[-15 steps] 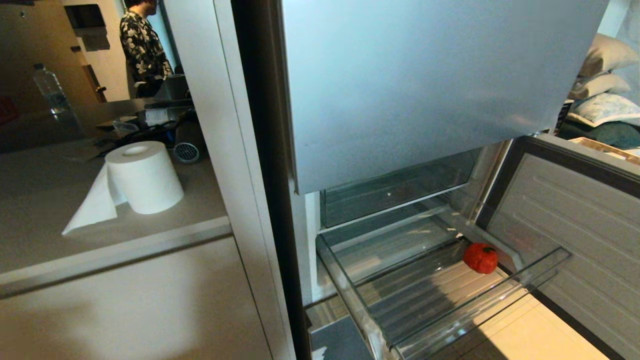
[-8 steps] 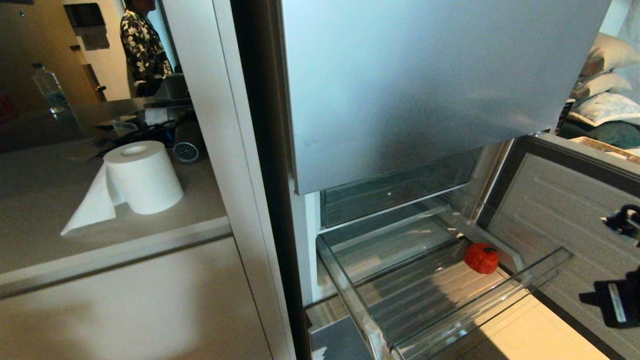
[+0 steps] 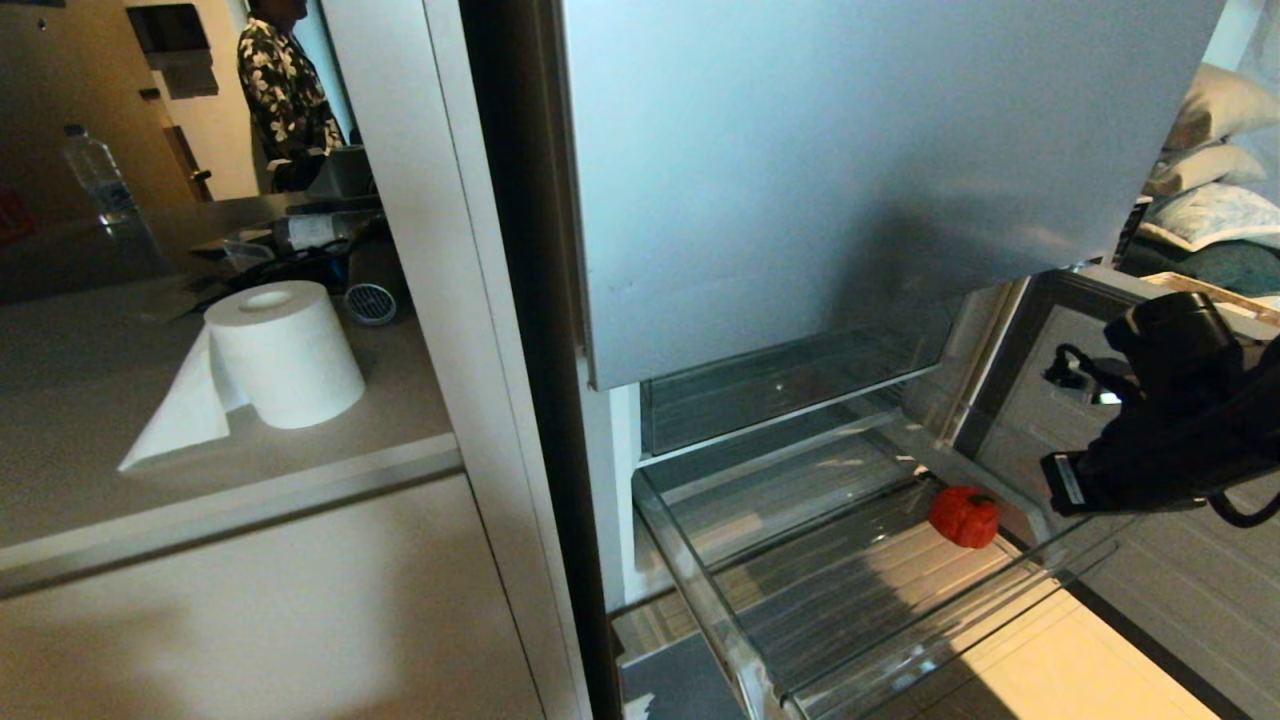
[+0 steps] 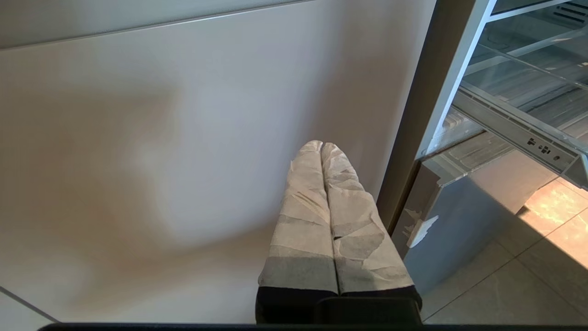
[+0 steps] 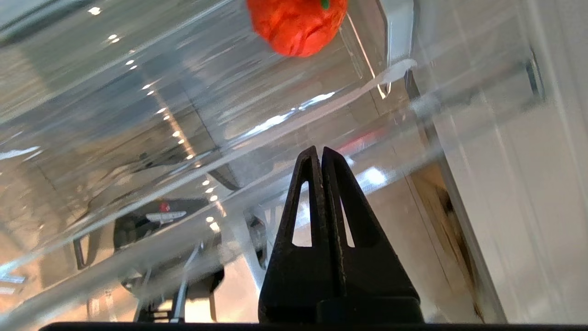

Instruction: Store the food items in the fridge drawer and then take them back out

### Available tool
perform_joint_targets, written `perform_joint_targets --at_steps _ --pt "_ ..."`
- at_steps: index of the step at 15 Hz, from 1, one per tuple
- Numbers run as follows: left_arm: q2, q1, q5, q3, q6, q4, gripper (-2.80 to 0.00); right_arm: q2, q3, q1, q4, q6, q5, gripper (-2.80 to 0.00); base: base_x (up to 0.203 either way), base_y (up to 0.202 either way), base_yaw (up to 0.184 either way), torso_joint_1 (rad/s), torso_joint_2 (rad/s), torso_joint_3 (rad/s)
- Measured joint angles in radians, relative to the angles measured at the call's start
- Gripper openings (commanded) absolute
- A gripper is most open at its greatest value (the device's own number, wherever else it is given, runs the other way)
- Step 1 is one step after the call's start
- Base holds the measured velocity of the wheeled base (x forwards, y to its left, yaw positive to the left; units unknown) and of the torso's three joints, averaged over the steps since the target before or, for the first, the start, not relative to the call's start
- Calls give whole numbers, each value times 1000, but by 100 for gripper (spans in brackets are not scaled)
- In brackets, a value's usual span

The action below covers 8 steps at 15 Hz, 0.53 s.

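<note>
Since a second ago, swung into the head view from the right: black right gripper [image 5: 320,154], now just beside the right end of the pulled-out transparent ribbed fridge drawer [image 3: 900,640], fingers pressed together on nothing. Ahead of its tips, beyond the clear front lip, one small roundish orange-red tomato-like food item [image 3: 964,516] on the drawer floor near the right wall, apart from the fingers. Off by the beige cabinet front [image 4: 161,138], paper-wrapped left gripper [image 4: 321,147], likewise pressed together and empty.

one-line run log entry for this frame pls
drawer: open | tomato: inside, far right | right gripper: shut, empty, near drawer | left gripper: shut, parked
</note>
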Motion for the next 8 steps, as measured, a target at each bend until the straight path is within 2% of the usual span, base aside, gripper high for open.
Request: perform_joint_targets --at_steps 3,4,8 --pt "0 0 0 0 0 0 -280 90 -109 -1 79 -2 -6 -280 0 0 0 0 0 0" --pt "0 0 0 0 0 0 -280 117 -136 -1 98 -4 -6 0 0 0 0 0 0 0" --pt "0 0 0 0 0 0 -280 191 -213 -1 117 -4 -5 0 0 0 0 0 0 0"
